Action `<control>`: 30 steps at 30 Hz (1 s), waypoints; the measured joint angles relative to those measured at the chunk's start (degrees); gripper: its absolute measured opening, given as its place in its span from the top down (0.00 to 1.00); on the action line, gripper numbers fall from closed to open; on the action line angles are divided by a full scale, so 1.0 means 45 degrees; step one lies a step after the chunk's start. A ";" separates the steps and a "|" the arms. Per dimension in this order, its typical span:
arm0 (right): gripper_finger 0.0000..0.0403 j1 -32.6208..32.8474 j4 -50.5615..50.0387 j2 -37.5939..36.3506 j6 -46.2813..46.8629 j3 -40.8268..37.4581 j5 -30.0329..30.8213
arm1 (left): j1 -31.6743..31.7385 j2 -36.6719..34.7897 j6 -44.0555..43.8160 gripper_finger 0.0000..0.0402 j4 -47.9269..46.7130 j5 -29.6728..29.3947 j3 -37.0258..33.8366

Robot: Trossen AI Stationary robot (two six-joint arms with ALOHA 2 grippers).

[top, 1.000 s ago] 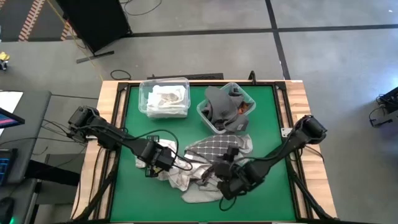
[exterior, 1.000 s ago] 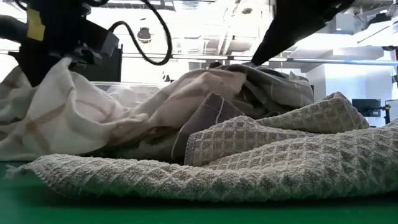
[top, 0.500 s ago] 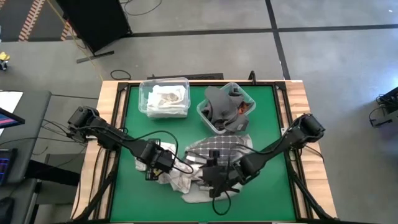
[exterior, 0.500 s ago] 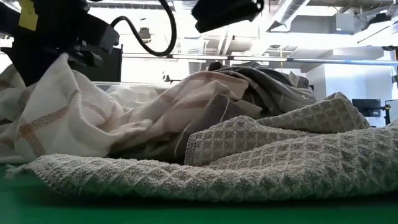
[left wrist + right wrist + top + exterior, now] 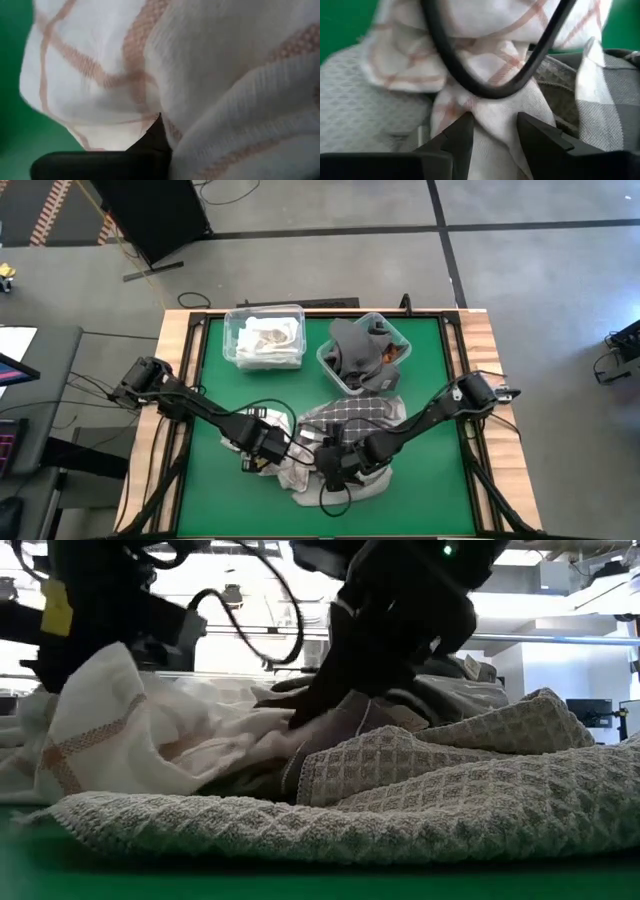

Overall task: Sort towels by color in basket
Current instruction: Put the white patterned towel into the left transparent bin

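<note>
1. Right gripper (image 5: 333, 463) was down on the towel pile near the table's front middle, fingers (image 5: 461, 134) parted with a fold of the white towel with orange lines (image 5: 485, 112) bunched between them, not pinched tight as far as could be told.
2. Left gripper (image 5: 262, 448) sat just to the left, clamped shut on the same white towel (image 5: 110, 720), holding one end raised.
3. Key relation: towel stretched left-to-right between the two grippers, so its long axis ran across the table, right gripper at the pile end.
4. Underneath lay the light grey waffle towel (image 5: 400, 810) and the checked towel (image 5: 355, 415), touching it.
5. Clear basket of white cloth (image 5: 264, 337) stood far left, so probably nearer the left arm; grey basket (image 5: 364, 355) far and centre-right.
</note>
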 joint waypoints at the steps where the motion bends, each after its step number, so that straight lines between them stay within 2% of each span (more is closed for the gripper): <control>1: 0.54 -0.0034 0.0021 0.0029 0.0007 0.0000 -0.0006 | -0.0008 -0.0043 0.0074 0.90 0.0241 -0.0092 0.0010; 7: 0.66 -0.0131 0.0196 0.0000 -0.0061 0.0005 -0.0034 | -0.0162 -0.0436 0.0312 0.71 0.1595 -0.0254 0.0058; 13: 0.82 -0.0286 0.0289 -0.0024 -0.0063 0.0005 -0.0611 | -0.0160 -0.0413 0.0800 0.49 0.3856 0.0511 -0.0243; 17: 0.90 -0.0286 0.0388 -0.0029 -0.0098 0.0005 -0.0632 | -0.0160 -0.0417 0.0973 0.38 0.5154 0.0683 -0.0248; 21: 0.94 -0.0337 0.0589 -0.0034 -0.0101 0.0005 -0.1275 | -0.0155 -0.0413 0.1258 0.34 0.6357 0.0697 -0.0253; 30: 0.90 -0.0560 0.1496 -0.0044 0.0343 0.0005 -0.1538 | -0.0218 -0.0413 0.2230 0.34 0.8509 0.0661 -0.0277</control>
